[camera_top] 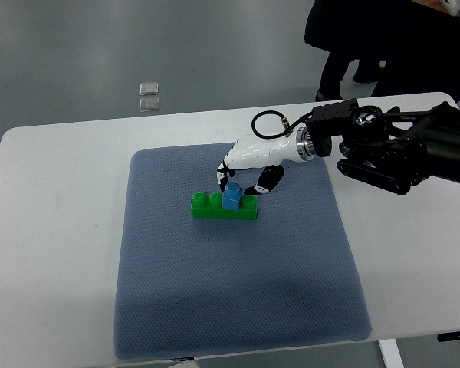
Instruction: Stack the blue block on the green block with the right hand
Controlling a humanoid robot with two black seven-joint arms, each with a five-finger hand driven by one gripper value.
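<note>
We see the white-and-black fingered right hand (245, 170) coming in from 3 o'clock, arm dark & bulky at the right edge. Its fingers (224, 178) curl down round the small blue plastic block (231, 198), pinching it from both sides. The blue block sits atop the long green studded plastic brick (224, 206), approx. mid-length, touching it. The green brick lies flat on the grey-blue textured mat (230, 291), toward 12 o'clock of mat centre. The mat covers the middle of the white table (54, 230). Person in dark clothes (368, 38) stands at 1 o'clock.
</note>
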